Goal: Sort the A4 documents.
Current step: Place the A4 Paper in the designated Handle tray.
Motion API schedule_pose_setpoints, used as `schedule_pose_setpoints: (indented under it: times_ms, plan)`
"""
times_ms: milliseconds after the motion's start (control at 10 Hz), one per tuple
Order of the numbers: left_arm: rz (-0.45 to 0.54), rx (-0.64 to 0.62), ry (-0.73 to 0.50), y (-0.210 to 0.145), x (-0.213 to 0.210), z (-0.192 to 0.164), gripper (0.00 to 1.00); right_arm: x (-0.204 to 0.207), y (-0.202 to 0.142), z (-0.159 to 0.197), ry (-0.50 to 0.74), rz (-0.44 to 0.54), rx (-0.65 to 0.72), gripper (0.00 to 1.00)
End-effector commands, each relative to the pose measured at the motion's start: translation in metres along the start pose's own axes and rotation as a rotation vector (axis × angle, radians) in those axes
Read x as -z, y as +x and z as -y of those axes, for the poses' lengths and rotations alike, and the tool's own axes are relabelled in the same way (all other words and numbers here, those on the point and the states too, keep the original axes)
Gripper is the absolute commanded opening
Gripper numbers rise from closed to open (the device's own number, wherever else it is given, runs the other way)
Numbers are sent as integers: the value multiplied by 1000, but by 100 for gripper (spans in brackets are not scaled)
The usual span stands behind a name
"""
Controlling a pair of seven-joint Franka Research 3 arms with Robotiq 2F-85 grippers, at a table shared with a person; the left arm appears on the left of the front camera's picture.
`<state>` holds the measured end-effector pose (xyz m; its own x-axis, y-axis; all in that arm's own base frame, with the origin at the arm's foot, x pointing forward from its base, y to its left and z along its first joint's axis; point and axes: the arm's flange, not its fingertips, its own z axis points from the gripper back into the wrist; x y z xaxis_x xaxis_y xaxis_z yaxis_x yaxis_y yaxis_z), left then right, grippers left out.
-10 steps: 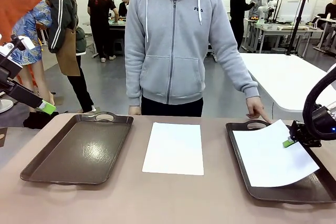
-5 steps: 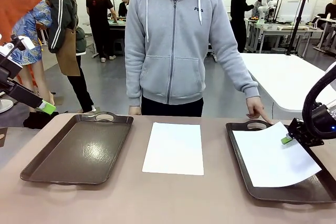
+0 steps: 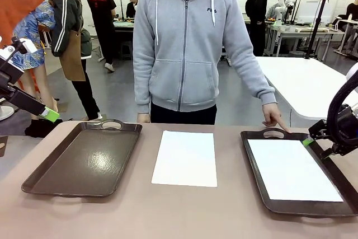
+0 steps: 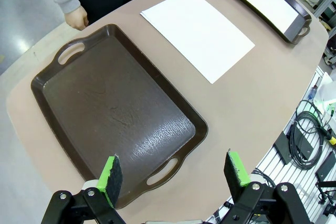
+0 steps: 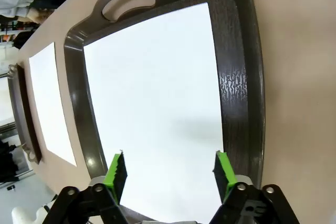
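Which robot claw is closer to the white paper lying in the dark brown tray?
Right. The right gripper hovers open over the far right corner of the white paper sheet in the dark brown tray. The left gripper hangs past the table's far left corner.

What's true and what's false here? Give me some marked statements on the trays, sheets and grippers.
1. One sheet lies flat in the right tray. True.
2. The other sheet lies on top of it. False: it lies on the table, between the right tray and the left tray.
3. The right gripper is shut on a sheet. False: it is open above the sheet in the tray.
4. The person's hand touches the right tray. True.
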<state>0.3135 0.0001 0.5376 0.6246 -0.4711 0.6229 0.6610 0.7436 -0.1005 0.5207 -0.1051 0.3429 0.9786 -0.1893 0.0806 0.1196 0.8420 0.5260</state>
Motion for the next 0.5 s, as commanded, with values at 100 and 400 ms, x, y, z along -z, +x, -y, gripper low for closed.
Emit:
schedule_pose_setpoints:
  times_ms: [100,400]
  plan:
    - [6,0,-14,-1,1,-1,100,0,-9,-5,-36,7,25,100]
    - [6,0,-14,-1,1,-1,100,-3,-2,-2,-2,7,5,100]
